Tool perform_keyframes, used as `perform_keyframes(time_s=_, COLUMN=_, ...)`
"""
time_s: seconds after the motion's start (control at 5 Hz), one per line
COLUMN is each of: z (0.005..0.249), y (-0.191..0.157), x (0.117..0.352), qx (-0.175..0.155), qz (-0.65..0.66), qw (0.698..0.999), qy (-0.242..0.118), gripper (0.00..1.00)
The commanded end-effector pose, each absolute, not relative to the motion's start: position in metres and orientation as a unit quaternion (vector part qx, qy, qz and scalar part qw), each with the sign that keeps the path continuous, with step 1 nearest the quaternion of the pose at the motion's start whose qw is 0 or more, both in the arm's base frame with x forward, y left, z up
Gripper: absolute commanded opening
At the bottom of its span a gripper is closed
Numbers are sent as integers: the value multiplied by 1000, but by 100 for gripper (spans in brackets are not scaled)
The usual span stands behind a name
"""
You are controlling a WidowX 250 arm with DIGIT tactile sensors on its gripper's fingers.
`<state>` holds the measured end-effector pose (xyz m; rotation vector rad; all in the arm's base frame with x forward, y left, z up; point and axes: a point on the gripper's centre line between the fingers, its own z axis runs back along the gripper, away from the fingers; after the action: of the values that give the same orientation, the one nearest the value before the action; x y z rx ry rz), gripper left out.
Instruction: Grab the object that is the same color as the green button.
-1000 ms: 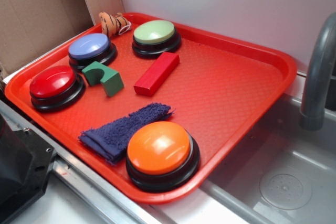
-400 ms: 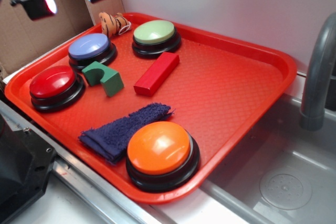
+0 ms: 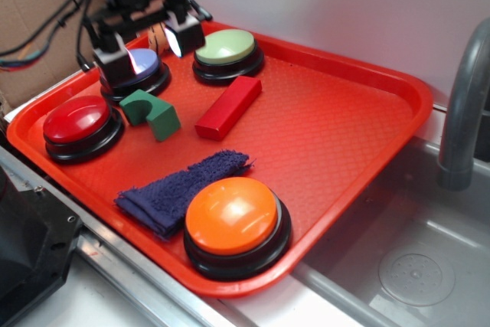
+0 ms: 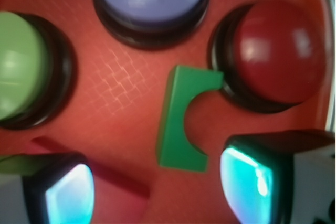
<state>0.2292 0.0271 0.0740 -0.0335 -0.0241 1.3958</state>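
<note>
Fingers [image 3: 113, 57] of the black robot hand [image 3: 149, 45] stand spread wide apart with nothing between them, hanging above the far left part of the red plastic tray [image 3: 344, 143], over the blue-topped round button [image 3: 145, 74]. From the wrist view, the two pale glowing pads [image 4: 68, 190] sit at the lower corners, and the small dark green wooden block with a semicircular arch cut-out [image 4: 184, 124] lies on the tray just ahead of the gap between them, nearer the right-hand pad. In the exterior view that green arch block [image 3: 151, 112] rests flat on the tray, just beside the red-topped round button [image 3: 79, 124] and in front of the blue one. A long red rectangular block [image 3: 228, 106] lies near it, toward the tray's middle. Farther back stands the large round button with a pale green dome on a black base [image 3: 227, 53], and an orange striped toy [image 3: 158, 36] shows partly behind the hand. Nearer the front edge sit a folded dark blue cloth [image 3: 180, 193] and an orange-topped round button [image 3: 236, 223], touching each other. A grey metal faucet [image 3: 463, 105] rises over a steel sink [image 3: 406, 258] at right.
</note>
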Motion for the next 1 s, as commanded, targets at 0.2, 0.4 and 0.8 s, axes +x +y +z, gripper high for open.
perform_keyframes(time_s=0.2, z=23, y=41, x=216, qx=-32, qz=639, qw=767, qy=-37, gripper=100)
perform_keyframes(time_s=0.4, z=17, y=41, x=219, qx=-31, qz=624, qw=779, qy=-43, gripper=14)
perform_keyframes(time_s=0.8, z=36, y=43, x=222, qx=-33, qz=561, qw=826, qy=-50, gripper=0)
